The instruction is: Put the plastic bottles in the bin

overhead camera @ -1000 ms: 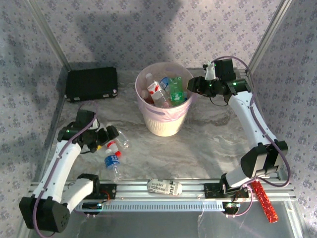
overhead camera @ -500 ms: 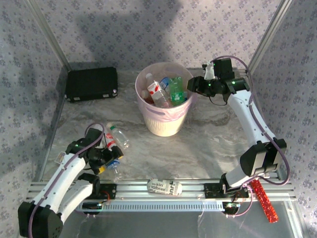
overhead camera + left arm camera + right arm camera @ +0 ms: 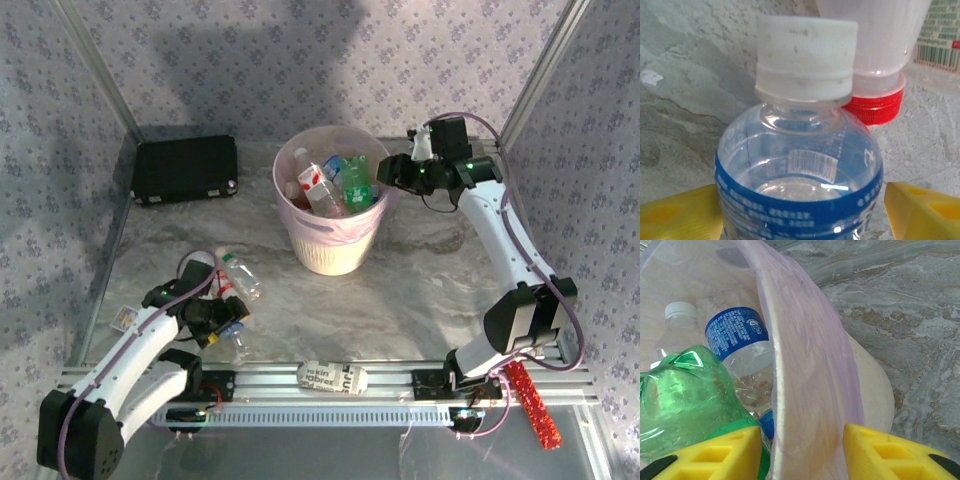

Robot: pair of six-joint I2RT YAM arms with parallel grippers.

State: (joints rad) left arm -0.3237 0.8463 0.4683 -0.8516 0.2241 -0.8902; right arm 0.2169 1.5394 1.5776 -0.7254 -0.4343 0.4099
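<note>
Down at the near left of the desk [image 3: 430,285], a clear bottle [image 3: 800,170] with a blue label lies on its side. Its long axis runs roughly near to far, and its white cap [image 3: 806,55] points away from the arm. A second bottle [image 3: 875,40] faces it, its red cap [image 3: 882,107] turned back toward the first; the two caps nearly meet, with the red one partly hidden behind the white. The left jaws stand on either side of the clear bottle, yellow fingertips [image 3: 922,207] right against its shoulders, and I cannot tell whether they press it or only flank it. The bottle's lower body is cut off by the frame edge. White print on the blue band is too fine to read. A barcode shows through the clear wall, and a label beside the second bottle carries a barcode and green lines, also unreadable. At the far middle the pink bin [image 3: 330,250] stands upright with several bottles inside. Among them are a green bottle [image 3: 690,400], its lumpy base toward the right wrist camera, and a blue-labelled bottle [image 3: 735,335] with a round logo and blurred wording. The right jaws are half open around the bin's rim, one finger inside and one outside.
</note>
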